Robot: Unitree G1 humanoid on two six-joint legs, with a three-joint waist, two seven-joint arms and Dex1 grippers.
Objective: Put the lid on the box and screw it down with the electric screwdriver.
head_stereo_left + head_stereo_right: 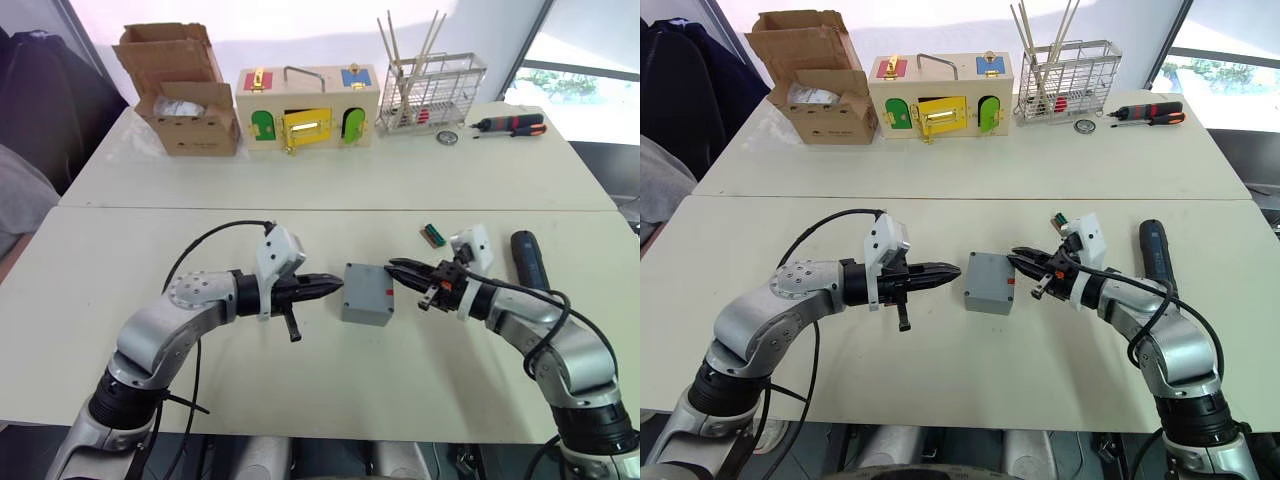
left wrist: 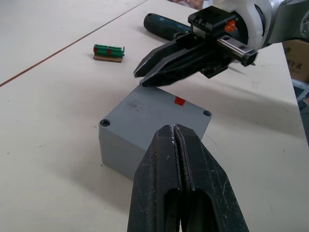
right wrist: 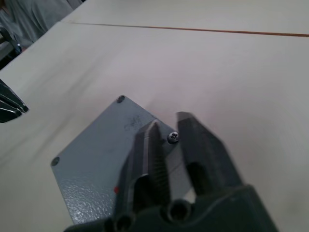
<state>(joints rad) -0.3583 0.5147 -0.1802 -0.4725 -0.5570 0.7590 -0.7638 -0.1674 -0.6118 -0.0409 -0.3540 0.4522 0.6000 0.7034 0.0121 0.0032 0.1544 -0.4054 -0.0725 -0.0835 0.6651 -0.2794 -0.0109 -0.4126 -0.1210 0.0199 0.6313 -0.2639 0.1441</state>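
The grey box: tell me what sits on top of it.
The lid sits flat on the box, a red mark and corner screw holes showing; one corner hole holds a screw. The box's inside is covered.

Lid (image 2: pixel 159 108) sits on grey box (image 1: pixel 365 300); electric screwdriver (image 1: pixel 527 260) lies nearby.

— How many grey boxes?
— One box (image 1: pixel 366 293), mid-table, with one lid (image 2: pixel 159 110) on it.
— Screws in the lid?
— One screw (image 3: pixel 172 137) that I can see, at a corner.
— Screwdrivers?
— Three: one electric screwdriver (image 1: pixel 527 260) near the right edge, two screwdrivers at the far right corner.
— Grippers?
— Two: left gripper (image 1: pixel 328 285), right gripper (image 1: pixel 398 269).
— Anything else?
— One carton (image 1: pixel 180 88), one wooden box (image 1: pixel 307 105), one wire basket (image 1: pixel 432 95), one green part (image 1: pixel 433 234).
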